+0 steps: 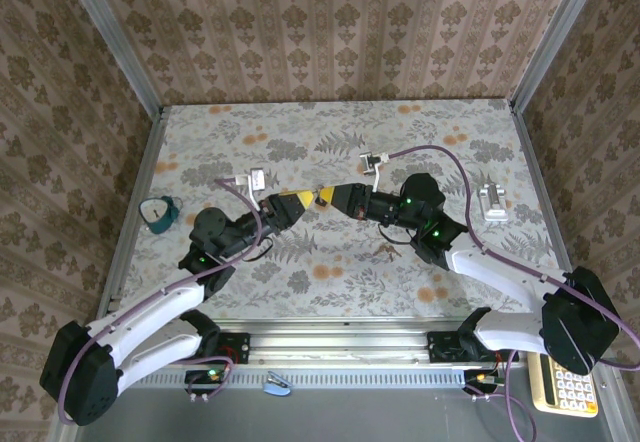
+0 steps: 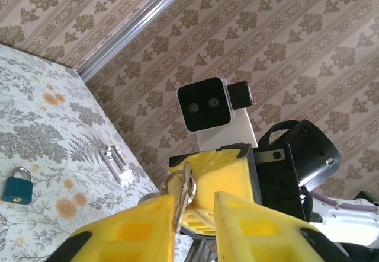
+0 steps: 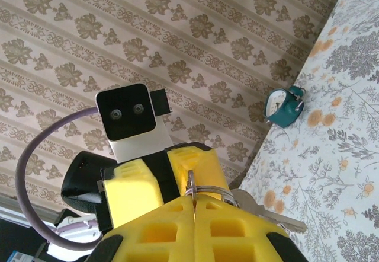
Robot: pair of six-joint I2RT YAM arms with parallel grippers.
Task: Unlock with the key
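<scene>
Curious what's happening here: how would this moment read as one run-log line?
right gripper: shut on key ring | left gripper: jaws apart around key | padlock: on table, untouched

Bright, even light, no glare; only faint, soft-edged shadows fall on the desk (image 1: 300, 132). Close to the lens, the left end effector (image 2: 194, 214) looks slightly soft

2 arms (image 1: 150, 317) are built from white links and black joints (image 1: 215, 232), dotted with green lights (image 1: 437, 230). Purple cables (image 3: 19, 176) are looped alongside. Yellow fingers (image 3: 160, 229) are moulded with square recesses beneath white-cased, black-faced cameras (image 2: 210, 111).
</scene>
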